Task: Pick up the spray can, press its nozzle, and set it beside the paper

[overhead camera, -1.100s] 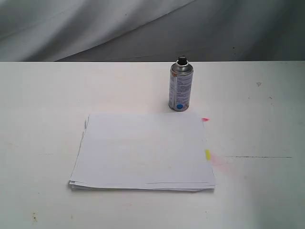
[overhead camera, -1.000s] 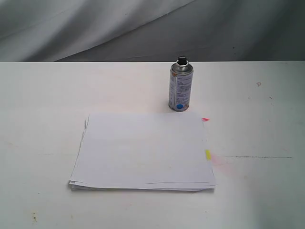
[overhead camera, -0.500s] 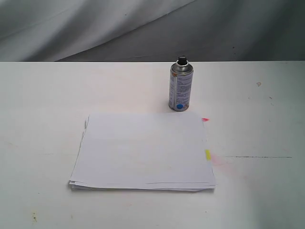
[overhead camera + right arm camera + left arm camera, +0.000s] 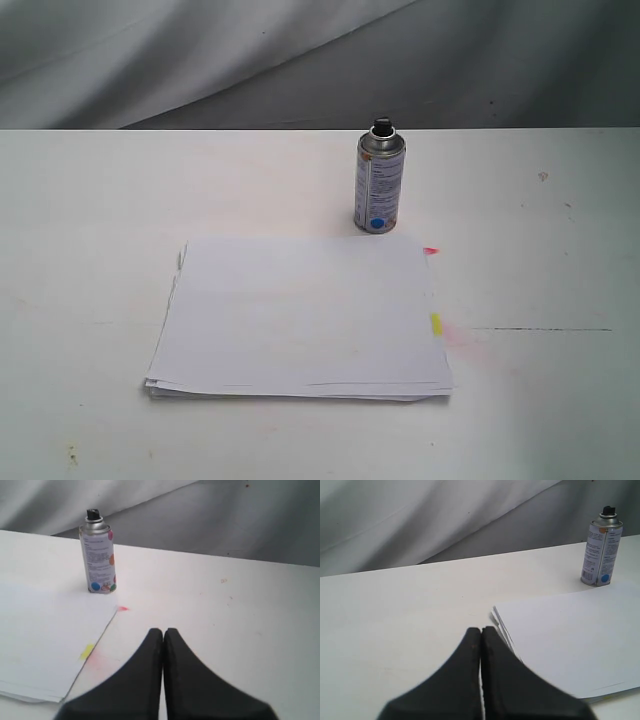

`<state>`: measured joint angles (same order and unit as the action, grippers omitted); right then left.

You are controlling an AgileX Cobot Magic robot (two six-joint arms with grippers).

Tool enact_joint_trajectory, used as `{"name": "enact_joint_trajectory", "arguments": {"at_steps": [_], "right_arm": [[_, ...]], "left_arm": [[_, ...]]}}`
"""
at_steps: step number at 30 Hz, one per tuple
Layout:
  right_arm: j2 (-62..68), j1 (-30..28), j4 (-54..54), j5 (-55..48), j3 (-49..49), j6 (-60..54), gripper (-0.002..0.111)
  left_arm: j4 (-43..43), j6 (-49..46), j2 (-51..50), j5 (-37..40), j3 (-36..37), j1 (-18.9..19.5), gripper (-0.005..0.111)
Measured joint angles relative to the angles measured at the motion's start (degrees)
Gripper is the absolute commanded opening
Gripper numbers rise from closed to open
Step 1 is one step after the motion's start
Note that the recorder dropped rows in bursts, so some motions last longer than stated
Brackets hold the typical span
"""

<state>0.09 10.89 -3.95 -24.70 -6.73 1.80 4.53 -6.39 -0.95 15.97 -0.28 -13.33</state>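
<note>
The silver spray can [image 4: 379, 186] stands upright on the white table, just behind the far right corner of the paper [image 4: 300, 316]. Its black nozzle [image 4: 381, 127] caps the top. The can [image 4: 601, 550] and the paper [image 4: 570, 635] also show in the left wrist view, and the can [image 4: 97, 555] and paper [image 4: 45, 635] in the right wrist view. My left gripper [image 4: 481, 630] is shut and empty, well short of the paper's near corner. My right gripper [image 4: 163, 631] is shut and empty, off the paper's tabbed side. Neither gripper appears in the exterior view.
Pink [image 4: 430, 250] and yellow [image 4: 436, 323] tabs stick out of the paper's right edge, beside a faint pink smear on the table [image 4: 540, 290]. A grey cloth backdrop [image 4: 300, 60] hangs behind the table's far edge.
</note>
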Motion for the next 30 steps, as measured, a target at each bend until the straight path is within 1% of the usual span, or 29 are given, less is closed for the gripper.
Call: {"name": "enact_joint_trajectory", "arguments": {"at_steps": [5, 10, 14, 18, 20, 24, 25, 27, 28, 30], "right_arm": [[4.81, 0.0, 0.5, -0.3, -7.83, 0.0, 0.0], [14.89, 0.0, 0.61, -0.3, -15.29, 0.0, 0.0], [22.78, 0.0, 0.61, 0.06, -19.18, 0.0, 0.0], [30.52, 0.0, 0.7, 5.51, -20.9, 0.98, 0.0], [34.79, 0.0, 0.7, 10.02, -21.0, 3.84, 0.0], [39.9, 0.35, 0.33, 15.76, -21.0, 10.96, 0.0], [40.53, 0.8, -0.12, 16.65, -21.0, 11.99, 0.0], [43.04, 3.94, -3.47, 20.78, -21.0, 13.13, 0.0], [45.17, 6.94, -5.36, 24.33, -21.0, 13.35, 0.0], [49.43, 10.87, -6.29, 29.08, -21.0, 13.35, 0.0]], "left_arm": [[0.0, 0.0, 0.0, 0.0, 0.0, 0.0, 0.0], [0.0, 0.0, 0.0, 0.0, 0.0, 0.0, 0.0], [0.0, 0.0, 0.0, 0.0, 0.0, 0.0, 0.0], [0.0, 0.0, 0.0, 0.0, 0.0, 0.0, 0.0], [0.0, 0.0, 0.0, 0.0, 0.0, 0.0, 0.0], [0.0, 0.0, 0.0, 0.0, 0.0, 0.0, 0.0], [0.0, 0.0, 0.0, 0.0, 0.0, 0.0, 0.0], [0.0, 0.0, 0.0, 0.0, 0.0, 0.0, 0.0], [0.0, 0.0, 0.0, 0.0, 0.0, 0.0, 0.0], [0.0, 0.0, 0.0, 0.0, 0.0, 0.0, 0.0]]}}
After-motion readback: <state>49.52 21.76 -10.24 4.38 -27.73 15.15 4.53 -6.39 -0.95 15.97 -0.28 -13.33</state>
